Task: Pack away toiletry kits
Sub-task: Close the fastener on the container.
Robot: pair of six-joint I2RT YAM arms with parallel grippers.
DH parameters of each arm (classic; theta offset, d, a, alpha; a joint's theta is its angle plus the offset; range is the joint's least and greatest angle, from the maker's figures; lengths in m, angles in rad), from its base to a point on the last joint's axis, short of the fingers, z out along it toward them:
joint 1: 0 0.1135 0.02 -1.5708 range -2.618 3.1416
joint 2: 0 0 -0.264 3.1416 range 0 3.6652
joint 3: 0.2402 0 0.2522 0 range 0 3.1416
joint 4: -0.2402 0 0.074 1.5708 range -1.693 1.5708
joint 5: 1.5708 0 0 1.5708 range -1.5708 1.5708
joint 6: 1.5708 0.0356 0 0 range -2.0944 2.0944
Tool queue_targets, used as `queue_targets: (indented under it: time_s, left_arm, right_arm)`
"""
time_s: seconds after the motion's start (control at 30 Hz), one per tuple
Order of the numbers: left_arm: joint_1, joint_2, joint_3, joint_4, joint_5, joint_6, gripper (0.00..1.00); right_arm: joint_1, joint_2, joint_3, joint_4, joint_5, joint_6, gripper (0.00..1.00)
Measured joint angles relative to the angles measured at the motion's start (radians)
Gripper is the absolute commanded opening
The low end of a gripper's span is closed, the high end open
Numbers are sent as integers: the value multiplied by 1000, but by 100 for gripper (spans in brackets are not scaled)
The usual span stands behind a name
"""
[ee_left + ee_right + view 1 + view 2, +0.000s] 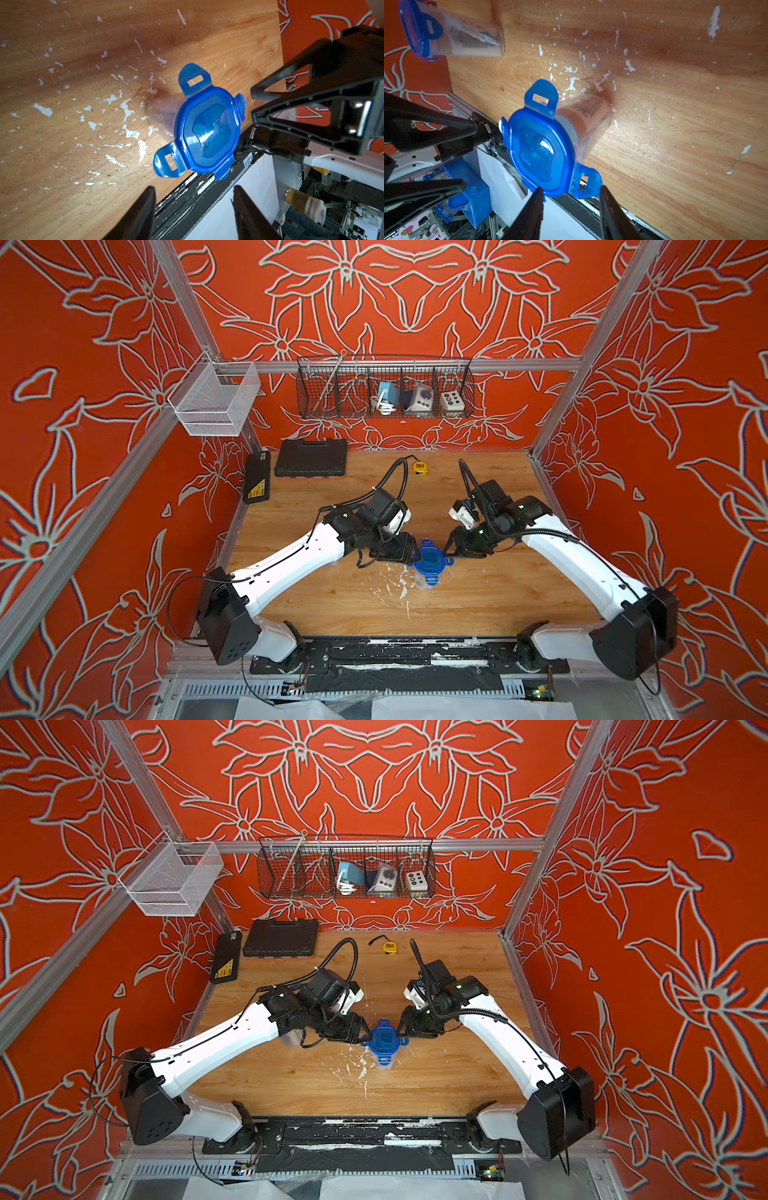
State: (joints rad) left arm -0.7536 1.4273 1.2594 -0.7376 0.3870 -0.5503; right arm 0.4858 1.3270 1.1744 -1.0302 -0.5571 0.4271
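Flanking one upright cup point(424, 584) mid-table point(519, 597), blue lid point(431, 562) seated on it.
- Left gripper point(193, 192) is at the lid's 9 o'clock. Jaws partly apart, nearest tab just ahead of the gap, nothing clamped.
- Right gripper point(571, 188) is at the lid's 3 o'clock. Jaws partly apart, a flipped-out tab between them. One finger point(533, 209) is at the lid rim; no pinch visible.
- White printed item inside the cup, can't tell which.
- Second cup point(471, 35), lid point(415, 31) on and printed white contents, stands at 9 o'clock from the first. In both top views it's mostly hidden under the left arm.
- Tape measure point(420, 467) is at 12 o'clock, well apart from the cup.
- Tool case point(311, 458) is at 11 o'clock by the back wall.
- Slim black case point(257, 477) leans at 10 o'clock on the side wall.
- Wire basket point(332, 406) hangs on the back wall above.
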Motion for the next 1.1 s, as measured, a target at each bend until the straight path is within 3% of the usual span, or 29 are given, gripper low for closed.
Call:
queue_targets:
  time_s: [0.97,1.1]
  left_arm:
    - [-20,58,-46,35,-53,-8,59]
    - [-20,57,-30,-24,-124,-5,64]
  right_arm:
    - [33,25,-43,6,21,-21,45]
    - [33,25,-34,-19,52,-29,52]
